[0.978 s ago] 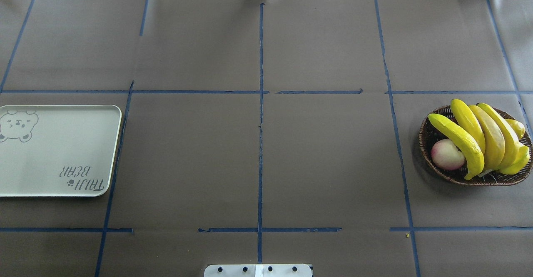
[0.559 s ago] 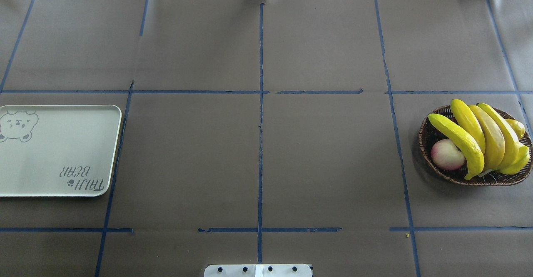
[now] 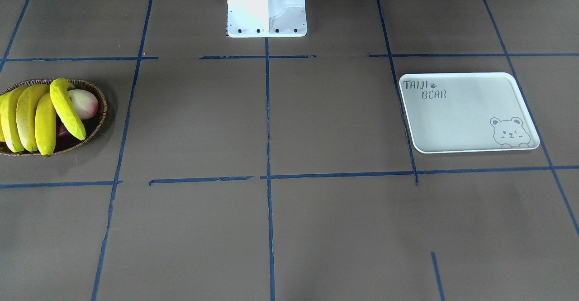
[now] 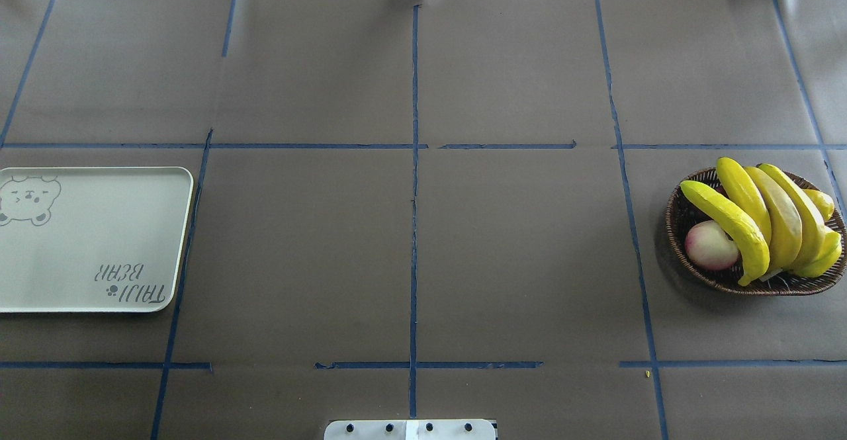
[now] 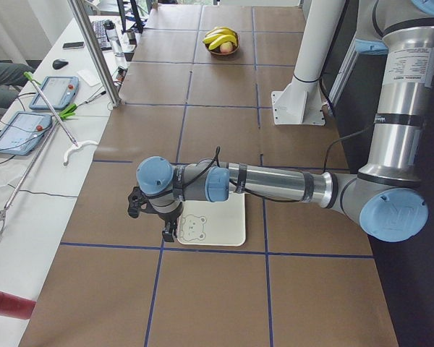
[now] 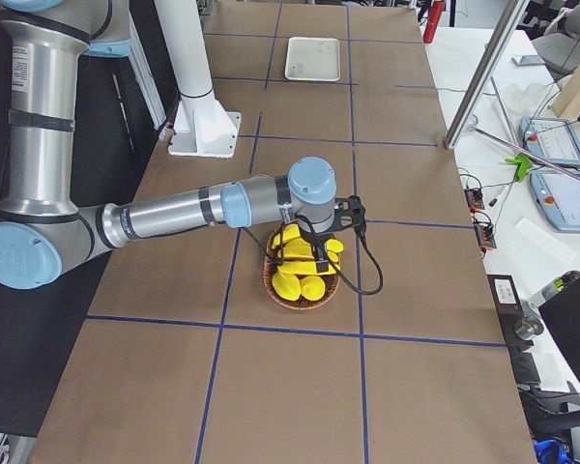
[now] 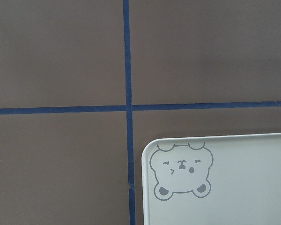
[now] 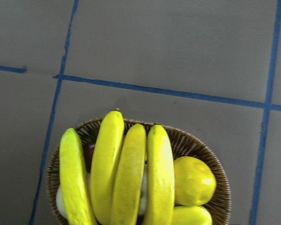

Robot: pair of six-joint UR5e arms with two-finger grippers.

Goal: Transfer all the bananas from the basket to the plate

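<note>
Four bananas (image 4: 761, 221), one apple (image 4: 710, 245) and two mangoes (image 8: 193, 180) fill the one basket (image 4: 724, 283) at the bench (image 4: 516, 248) right; one plate (image 4: 86, 241) lies far left. Only side views show the left pincer (image 5: 168, 230) over the plate, right pincer (image 6: 307, 259) over the basket; both are open and empty

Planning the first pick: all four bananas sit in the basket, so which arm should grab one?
Right. The right gripper hangs over the basket and its bananas; the left gripper is at the far end, over the plate.

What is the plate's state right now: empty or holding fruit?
Empty: nothing lies on the plate; all four bananas lie in the basket.
</note>
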